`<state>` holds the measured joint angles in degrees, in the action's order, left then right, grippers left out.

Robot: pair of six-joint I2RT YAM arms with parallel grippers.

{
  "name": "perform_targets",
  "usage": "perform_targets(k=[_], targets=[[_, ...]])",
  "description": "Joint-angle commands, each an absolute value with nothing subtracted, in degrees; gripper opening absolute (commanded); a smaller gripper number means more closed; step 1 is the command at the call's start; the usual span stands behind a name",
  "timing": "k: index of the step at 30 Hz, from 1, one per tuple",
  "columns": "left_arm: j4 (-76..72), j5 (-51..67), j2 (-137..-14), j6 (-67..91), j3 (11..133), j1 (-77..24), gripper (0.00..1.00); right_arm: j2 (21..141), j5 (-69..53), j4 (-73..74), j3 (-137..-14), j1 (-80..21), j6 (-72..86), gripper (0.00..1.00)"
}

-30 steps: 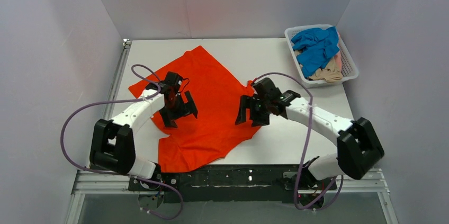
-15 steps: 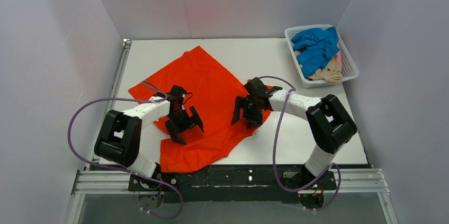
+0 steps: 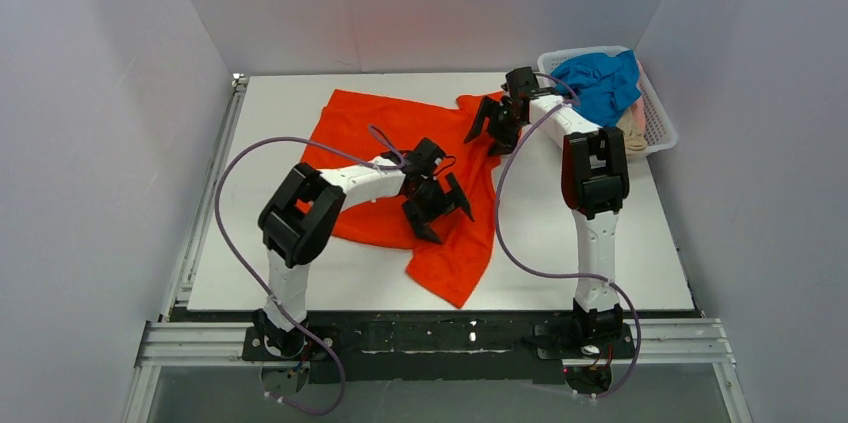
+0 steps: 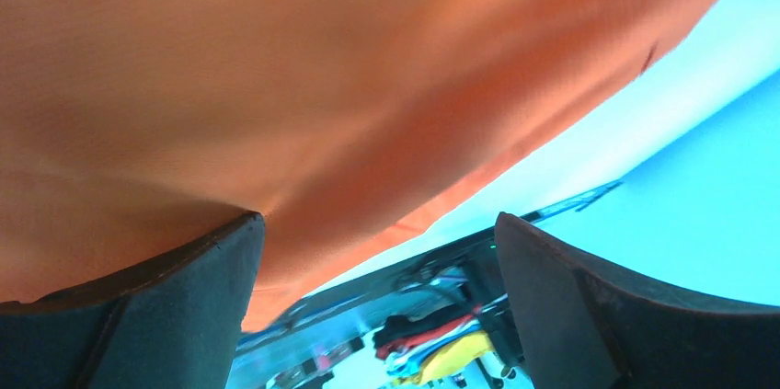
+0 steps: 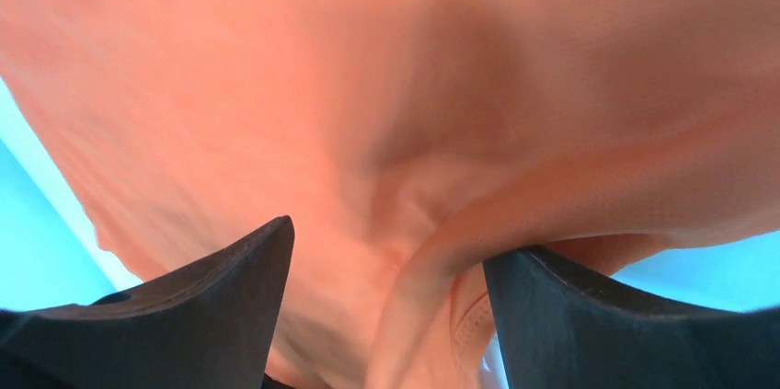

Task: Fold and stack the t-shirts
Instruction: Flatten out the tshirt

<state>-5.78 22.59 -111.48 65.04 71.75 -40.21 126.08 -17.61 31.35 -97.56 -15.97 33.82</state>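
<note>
The orange-red t-shirt lies rumpled on the white table, reaching from the far middle to a point near the front. My left gripper is open over the shirt's right part; in the left wrist view the cloth fills the top, with nothing between the fingers. My right gripper is open at the shirt's far right corner, next to the basket; in the right wrist view a fold of orange cloth lies between the spread fingers. A blue t-shirt and a beige-pink one lie in the basket.
The white mesh basket stands at the far right corner of the table. Purple cables loop from both arms. Grey walls close in the left, back and right sides. The metal frame rail runs along the front edge.
Both arms have swung away from me: the left gripper moved right to the table's middle, the right gripper moved far toward the basket. The orange shirt shifted right and backward and is more bunched.
</note>
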Motion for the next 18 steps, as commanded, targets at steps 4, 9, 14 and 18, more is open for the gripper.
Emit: perform_targets(k=[4, 9, 14, 18], targets=[[-8.7, 18.1, -120.3, 68.9, 82.0, -44.8, 0.98, 137.6, -18.9, 46.1, -122.8, -14.0, 24.6, 0.82], [8.3, 11.4, -108.7, 54.5, 82.5, -44.8, 0.98, 129.7, -11.8, 47.4, -122.2, -13.8, 23.0, 0.89], [16.7, -1.6, -88.9, 47.8, 71.5, -42.4, 0.98, 115.4, -5.2, 45.8, -110.0, -13.8, 23.0, 0.90], [24.9, -5.7, -73.9, 48.6, 61.5, -34.0, 0.98, 103.1, -5.8, 44.3, -93.0, -14.8, 26.9, 0.91]])
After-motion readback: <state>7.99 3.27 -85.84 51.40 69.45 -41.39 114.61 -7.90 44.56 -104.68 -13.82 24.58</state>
